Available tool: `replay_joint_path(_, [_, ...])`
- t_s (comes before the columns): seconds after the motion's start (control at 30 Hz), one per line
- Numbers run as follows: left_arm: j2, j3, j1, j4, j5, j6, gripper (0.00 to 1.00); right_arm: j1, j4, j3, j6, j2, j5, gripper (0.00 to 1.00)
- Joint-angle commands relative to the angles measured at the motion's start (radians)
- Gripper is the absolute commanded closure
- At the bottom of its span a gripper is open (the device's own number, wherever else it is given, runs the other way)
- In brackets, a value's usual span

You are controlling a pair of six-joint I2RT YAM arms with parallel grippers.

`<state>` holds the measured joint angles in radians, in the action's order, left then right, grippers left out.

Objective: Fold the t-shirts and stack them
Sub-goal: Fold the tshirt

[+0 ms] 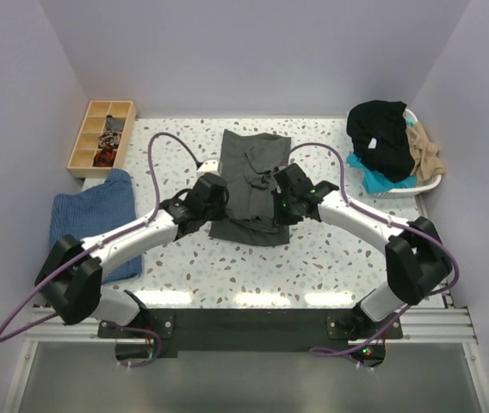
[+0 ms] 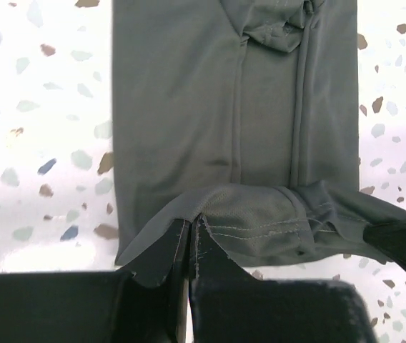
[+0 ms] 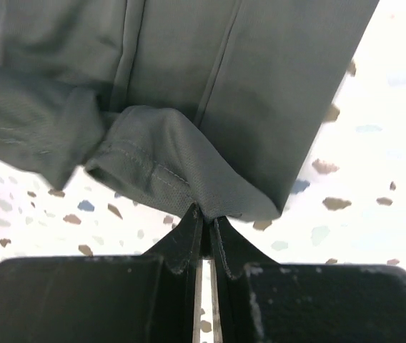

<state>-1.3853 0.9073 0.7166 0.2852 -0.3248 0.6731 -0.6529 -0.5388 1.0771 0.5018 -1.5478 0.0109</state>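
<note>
A charcoal-grey t-shirt [image 1: 253,185] lies folded into a long strip at the middle of the table. My left gripper [image 1: 213,191] is shut on the left corner of its hemmed near edge [image 2: 260,221], lifted and curled over the strip. My right gripper [image 1: 281,191] is shut on the hem's right corner [image 3: 160,171]. Both hold the hem a little above the table, facing each other across the strip. A black shirt [image 1: 380,133], a tan one [image 1: 424,151] and a teal one [image 1: 378,179] lie heaped at the back right.
A white basket [image 1: 430,182] holds the heaped shirts at the back right. A folded blue cloth [image 1: 98,211] lies at the left edge. A wooden compartment tray [image 1: 100,138] with small items stands at the back left.
</note>
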Motion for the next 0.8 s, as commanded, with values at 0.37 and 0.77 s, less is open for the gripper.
replay_joint_path(0.37, [-0.284,0.195,-0.135,-0.147,0.130,-0.119,1.00,0.147,-0.010,0.285,-0.140,-0.264,-0.127,0.94])
replay_joint_path(0.77, [-0.443,0.352,-0.210,-0.175,0.165,-0.173,0.81,0.232,-0.015,0.435,-0.163,-0.408,-0.117,0.62])
